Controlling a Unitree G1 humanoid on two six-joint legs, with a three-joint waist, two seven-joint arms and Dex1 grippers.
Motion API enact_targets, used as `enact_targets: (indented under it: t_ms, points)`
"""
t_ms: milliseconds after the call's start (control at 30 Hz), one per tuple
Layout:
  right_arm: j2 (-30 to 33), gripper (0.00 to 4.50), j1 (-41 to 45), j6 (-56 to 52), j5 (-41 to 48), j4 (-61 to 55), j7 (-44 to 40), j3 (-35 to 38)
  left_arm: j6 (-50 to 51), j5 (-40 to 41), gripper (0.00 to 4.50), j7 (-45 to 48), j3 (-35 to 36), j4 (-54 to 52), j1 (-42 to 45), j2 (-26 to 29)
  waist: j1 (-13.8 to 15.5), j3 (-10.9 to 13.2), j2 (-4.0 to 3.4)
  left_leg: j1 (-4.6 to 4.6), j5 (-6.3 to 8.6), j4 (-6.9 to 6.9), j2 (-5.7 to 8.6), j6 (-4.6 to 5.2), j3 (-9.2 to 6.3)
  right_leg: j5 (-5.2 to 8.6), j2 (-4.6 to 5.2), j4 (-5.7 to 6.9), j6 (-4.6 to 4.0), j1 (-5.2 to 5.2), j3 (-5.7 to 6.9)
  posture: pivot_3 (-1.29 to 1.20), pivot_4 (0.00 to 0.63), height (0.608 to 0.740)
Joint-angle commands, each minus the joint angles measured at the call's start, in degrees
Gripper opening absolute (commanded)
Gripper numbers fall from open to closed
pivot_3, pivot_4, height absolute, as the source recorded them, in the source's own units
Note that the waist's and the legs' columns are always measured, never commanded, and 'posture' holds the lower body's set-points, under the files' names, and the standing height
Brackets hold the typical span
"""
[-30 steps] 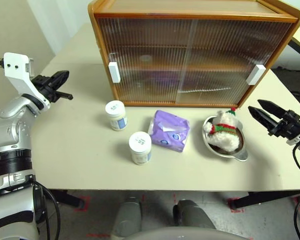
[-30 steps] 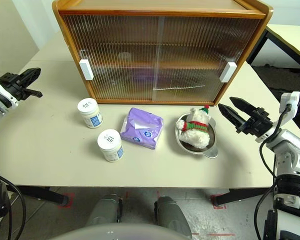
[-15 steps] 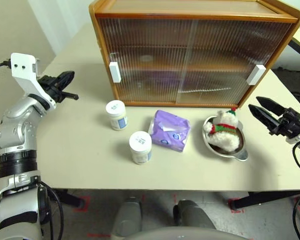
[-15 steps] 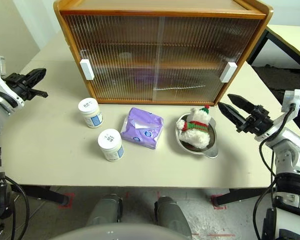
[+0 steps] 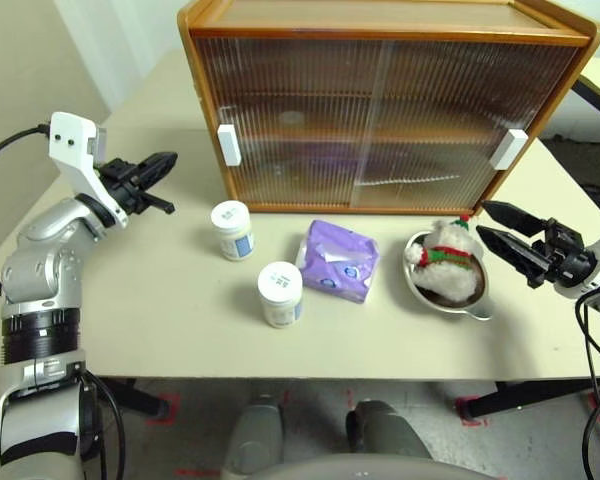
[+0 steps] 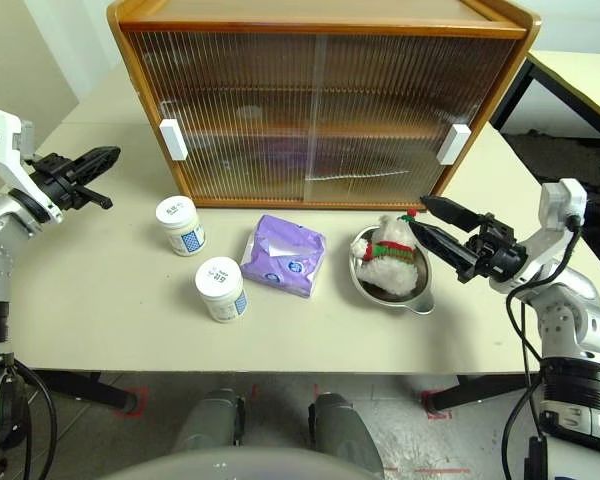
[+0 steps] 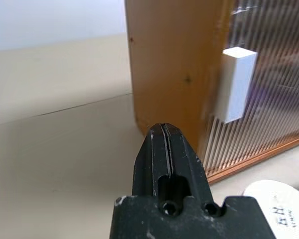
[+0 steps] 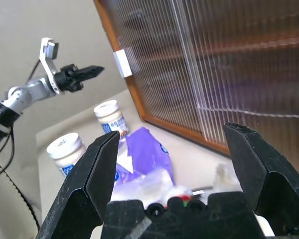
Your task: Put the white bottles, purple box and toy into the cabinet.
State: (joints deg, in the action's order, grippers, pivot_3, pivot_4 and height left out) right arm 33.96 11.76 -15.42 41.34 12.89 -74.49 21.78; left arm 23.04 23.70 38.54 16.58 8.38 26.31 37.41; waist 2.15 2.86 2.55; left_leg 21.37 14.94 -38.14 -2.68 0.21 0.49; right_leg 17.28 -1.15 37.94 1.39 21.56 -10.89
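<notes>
The cabinet (image 5: 385, 105) at the back of the desk (image 5: 150, 300) is seen shut, and its left white handle (image 5: 228, 144) lies just ahead of the pressed-together left claw (image 5: 166, 160), while the wide-apart right claw (image 6: 432, 221) is beside the toy (image 6: 388, 256).

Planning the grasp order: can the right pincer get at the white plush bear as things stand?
Probably yes: the right pincer stands open beside the white plush bear with red-and-green scarf, which lies uncovered in the shiny metal dish, nothing between.
</notes>
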Motion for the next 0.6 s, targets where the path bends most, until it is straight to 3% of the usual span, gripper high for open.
enact_targets:
  t_ms: [33,600]
  points:
    - [-0.49,4.5,0.73,1.32,-0.98,0.53,0.77,-0.67,-0.82,-0.5,0.04,0.55,-0.86,-0.8,-0.1,0.08,0.08,0.0,0.0,0.0,0.0,0.0,0.0,0.0,0.0,0.0,0.0,0.0,0.0,0.0,0.01,0.15,0.0,0.74]
    - [-3.17,4.5,2.26,4.71,1.37,-2.05,6.22,1.94,1.47,0.51,0.04,6.08,-4.79,-3.12,-0.63,-0.02,-0.03,0.61,-0.26,0.01,-0.01,0.02,0.0,0.01,-0.01,0.03,0.0,-0.03,0.03,-0.01,0.0,0.14,0.056,0.74]
